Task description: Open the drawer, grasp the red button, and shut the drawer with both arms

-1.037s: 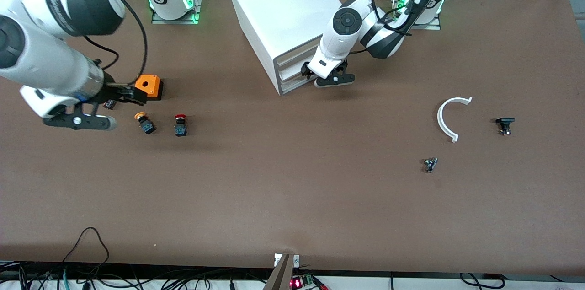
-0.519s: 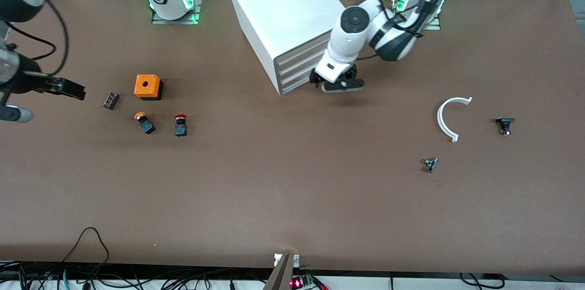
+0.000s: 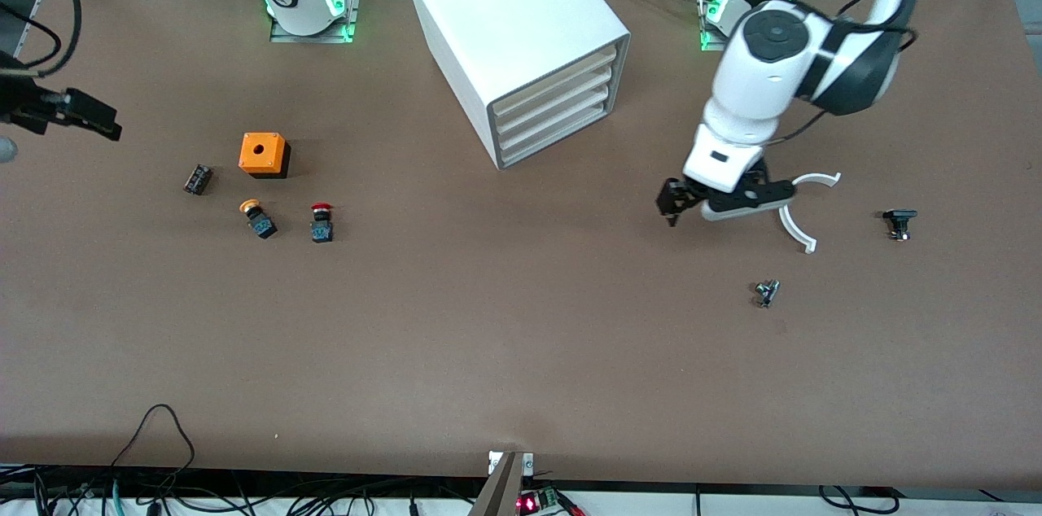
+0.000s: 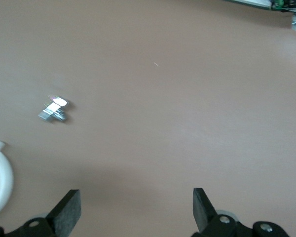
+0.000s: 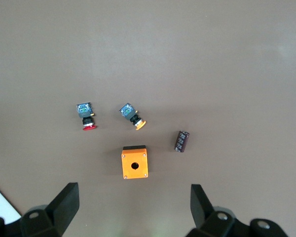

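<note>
On the brown table, the left gripper has swung away from the white four-drawer cabinet to hover spread and empty beside the white curved piece; all drawers look shut. The right gripper, also spread and empty, has lifted toward its table end. The red-capped push button lies beside the orange-capped button, red cap toward the bases, blue end toward the camera.

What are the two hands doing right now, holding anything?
Left hand: open, empty, over bare table.
Right hand: open, empty, above the orange box.
</note>
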